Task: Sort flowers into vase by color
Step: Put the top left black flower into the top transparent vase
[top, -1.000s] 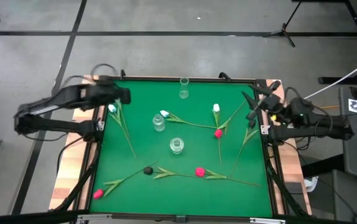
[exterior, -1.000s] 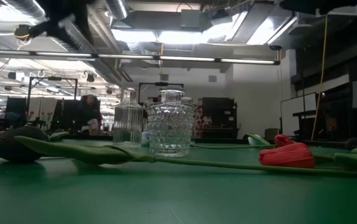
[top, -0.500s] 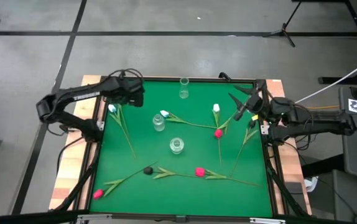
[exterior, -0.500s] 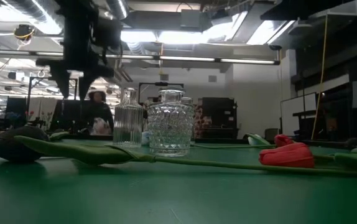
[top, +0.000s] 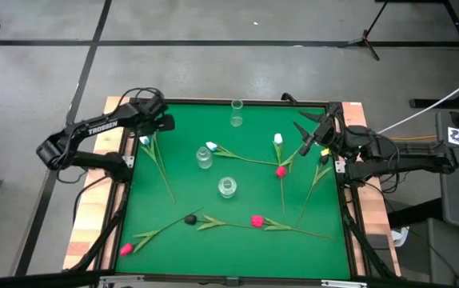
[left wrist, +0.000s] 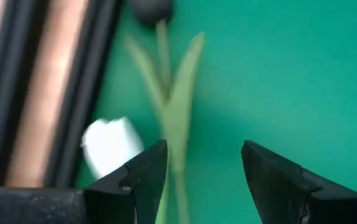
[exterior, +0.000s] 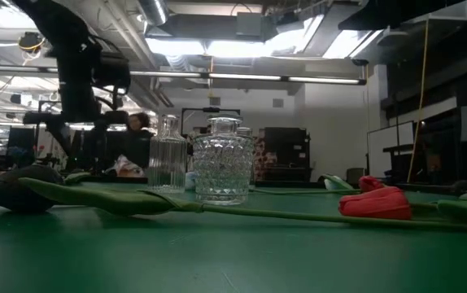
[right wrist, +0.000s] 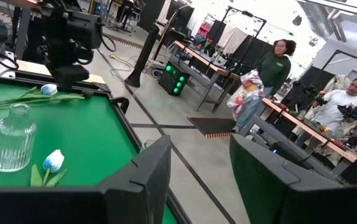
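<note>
Since the earlier frame, the left gripper (top: 162, 122) has swung back over the white tulip (top: 144, 140) at upper left, fingers apart, likely lining up a grasp. Right gripper (top: 310, 133), also apart, hovers at right. Other flowers and three glass vases (top: 227, 187) lie scattered on green felt (top: 245, 256); concrete floor surrounds.

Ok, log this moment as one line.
left end effector: open over white tulip | right end effector: open, empty | vases: no flowers in them

You look straight down on the whole worktop (top: 237, 232); low, level across it; both views share the vases. Each wrist camera peers past its claw.
</note>
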Robot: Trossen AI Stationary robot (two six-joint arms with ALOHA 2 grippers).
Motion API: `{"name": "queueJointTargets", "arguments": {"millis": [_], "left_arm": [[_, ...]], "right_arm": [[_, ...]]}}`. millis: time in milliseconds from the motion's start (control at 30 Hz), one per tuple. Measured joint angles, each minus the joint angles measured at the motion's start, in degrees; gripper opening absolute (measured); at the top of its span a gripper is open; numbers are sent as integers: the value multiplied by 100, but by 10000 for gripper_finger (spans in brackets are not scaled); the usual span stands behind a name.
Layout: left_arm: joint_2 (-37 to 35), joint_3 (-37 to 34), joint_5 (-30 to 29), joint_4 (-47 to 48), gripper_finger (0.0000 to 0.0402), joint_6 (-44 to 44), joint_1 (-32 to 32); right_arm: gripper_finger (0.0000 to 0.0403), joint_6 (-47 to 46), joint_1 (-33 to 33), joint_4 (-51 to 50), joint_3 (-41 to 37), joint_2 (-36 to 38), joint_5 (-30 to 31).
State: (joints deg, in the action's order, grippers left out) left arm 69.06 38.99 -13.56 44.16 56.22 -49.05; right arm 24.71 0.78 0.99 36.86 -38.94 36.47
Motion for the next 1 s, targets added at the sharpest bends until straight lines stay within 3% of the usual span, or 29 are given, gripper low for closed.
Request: {"name": "queueJointTargets", "arguments": {"millis": [533, 733, 1000], "left_arm": [[1099, -114, 50, -331, 195, -430, -654], [1676, -76, 159, -558, 138, -537, -684], [1251, -109, 226, -1080, 13, -862, -635]], "right_arm": [[166, 4, 0, 5, -2, 2, 2], [166, 4, 0, 6, -2, 2, 2], [166, 4, 2, -10, -4, 2, 23]]}}
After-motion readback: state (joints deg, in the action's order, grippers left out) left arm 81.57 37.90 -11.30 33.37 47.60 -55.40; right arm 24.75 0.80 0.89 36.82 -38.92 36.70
